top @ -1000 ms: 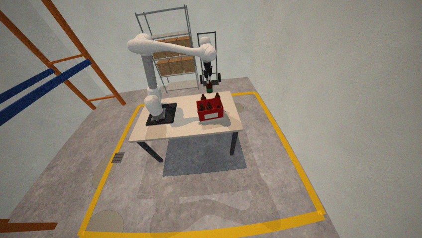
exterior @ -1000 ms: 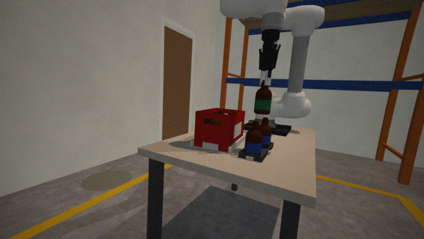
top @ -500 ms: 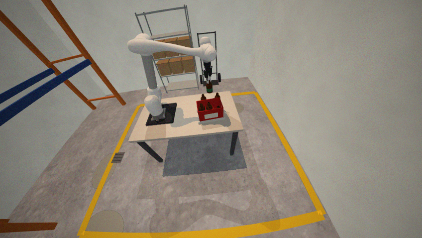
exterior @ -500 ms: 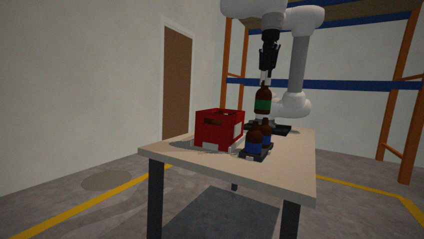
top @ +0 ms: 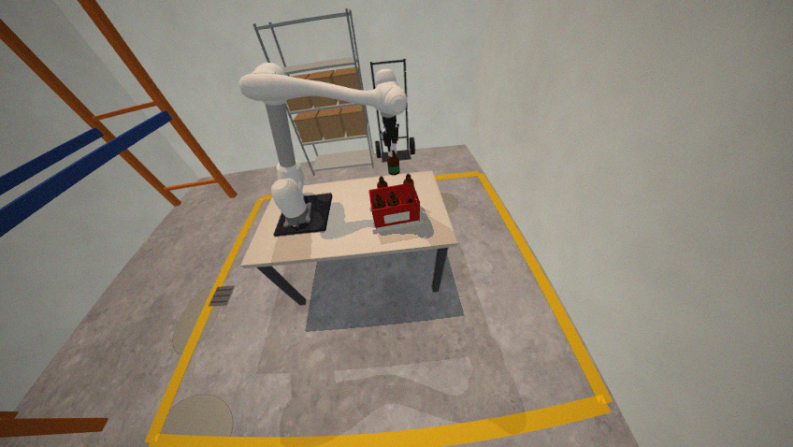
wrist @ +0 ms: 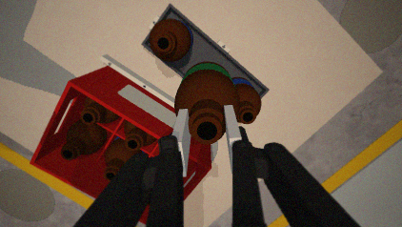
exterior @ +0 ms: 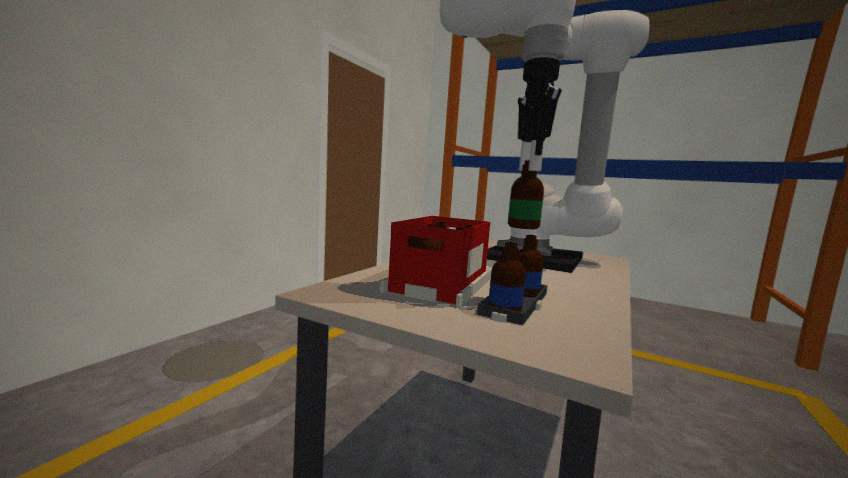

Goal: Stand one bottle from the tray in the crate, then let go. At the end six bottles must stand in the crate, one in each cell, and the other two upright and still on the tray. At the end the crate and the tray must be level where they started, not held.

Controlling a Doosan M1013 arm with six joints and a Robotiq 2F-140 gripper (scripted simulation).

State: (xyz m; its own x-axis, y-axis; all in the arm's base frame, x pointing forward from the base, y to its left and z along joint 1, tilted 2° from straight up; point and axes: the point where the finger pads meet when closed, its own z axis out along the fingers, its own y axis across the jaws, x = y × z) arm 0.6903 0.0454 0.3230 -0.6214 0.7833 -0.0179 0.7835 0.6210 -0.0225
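Hand: Your hand (top: 393, 149) (exterior: 532, 159) (wrist: 207, 120) points down above the tabletop (top: 355, 244) (exterior: 570, 344) (wrist: 295, 157), its fingers drawn in most of the way and closed on the neck of the green-banded bottle (top: 394, 164) (exterior: 526, 201) (wrist: 207, 92).

Held bottle: It hangs in the air, about upright, above the level of the crate (top: 395, 215) (exterior: 439, 255) (wrist: 97, 78). The wrist view gives you its open mouth between the pale fingertips; the exterior view gives you its whole green band and its base.

Tray: The exterior view shows you the dark tray (exterior: 513, 315) (wrist: 205, 39) beside the crate, two blue-banded bottles upright on it. Your wrist view parts the pair, one (exterior: 507, 285) (wrist: 170, 40) near one end and the other (exterior: 533, 273) (wrist: 247, 102) near the opposite end. From the top view, only the necks rise behind the crate and the tray is hidden.

Crate: It sits level on the tabletop. The exterior view offers you mostly its red walls and a slotted handhold; the wrist view looks inside, where dividers and at least four brown bottles show. Your fingers cover part of it, so the full count cannot be told there.

Arm: Only the top view takes in your whole white arm (top: 333, 91) (exterior: 596, 118), from base to wrist; the exterior view crops its upper part.
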